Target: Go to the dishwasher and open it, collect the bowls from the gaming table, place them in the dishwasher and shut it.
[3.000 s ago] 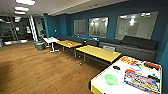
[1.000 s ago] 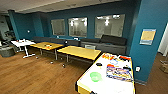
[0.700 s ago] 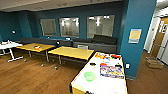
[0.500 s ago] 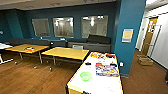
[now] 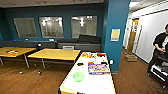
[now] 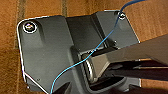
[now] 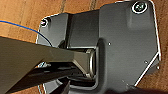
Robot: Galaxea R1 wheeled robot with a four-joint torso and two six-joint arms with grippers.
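Gaming table (image 5: 100, 86) near end cut off

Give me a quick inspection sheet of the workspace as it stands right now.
Surface: white gaming table directly ahead, wood floor around it.
Job's things: green bowl on the near half; small dark bowl further along.
Clutter: colourful game boxes along the right side and far end.
Grippers: state of the jaws cannot be told.
Cables: blue cable across the left wrist plate.
Surroundings: yellow tables to the left, teal pillar, person at right.

We've got one white surface (image 5: 100, 85), one lime-green bowl (image 5: 78, 76), one smaller dark bowl (image 5: 80, 64), two yellow-topped tables (image 5: 56, 53), one person (image 5: 161, 47).
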